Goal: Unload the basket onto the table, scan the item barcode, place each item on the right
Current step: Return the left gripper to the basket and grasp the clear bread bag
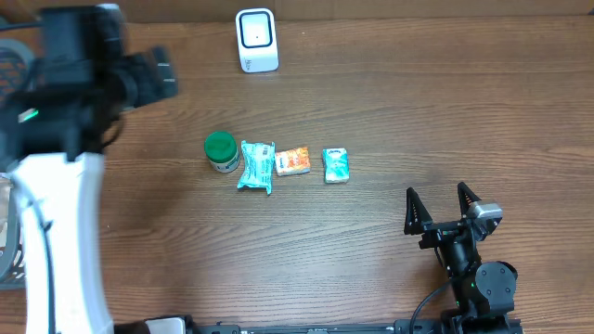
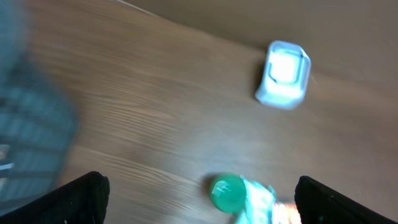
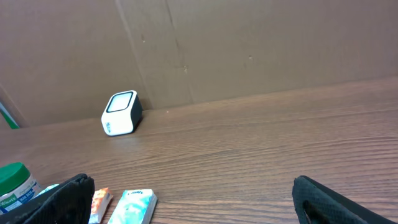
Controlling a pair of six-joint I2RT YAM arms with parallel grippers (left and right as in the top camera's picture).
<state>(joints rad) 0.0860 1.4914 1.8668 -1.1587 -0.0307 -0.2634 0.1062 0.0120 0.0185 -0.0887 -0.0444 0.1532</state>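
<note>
**Jaws.** The left jaws are seen spread fully wide in the blurred left wrist view, with nothing held between them. The right jaws are likewise wide open and empty, set low over the desk (image 1: 390, 102).

**Task items.** Four items are laid in a line: a green-lidded jar (image 1: 221, 151), a long teal packet (image 1: 256, 166), an orange packet (image 1: 293, 160) and a small teal pack (image 1: 335, 164). Which one is meant for scanning cannot be told. The scanner (image 1: 256, 40) is stood apart from the line, on the far side of it from the right jaws.

**Governing relation.** From the right jaws, the line is found ahead and to the left, with the small teal pack nearest and the scanner farther off on the same side. From the left jaws, the jar is found just ahead and a little to the right, with the scanner farther to the right. The two arms are judged about equally near, each to its own end of the line. The teal packets' long axes are laid fore-and-aft, across the opening line of the right jaws. A grip across a teal packet's short width is therefore judged open to that arm without much wrist rotation.
</note>
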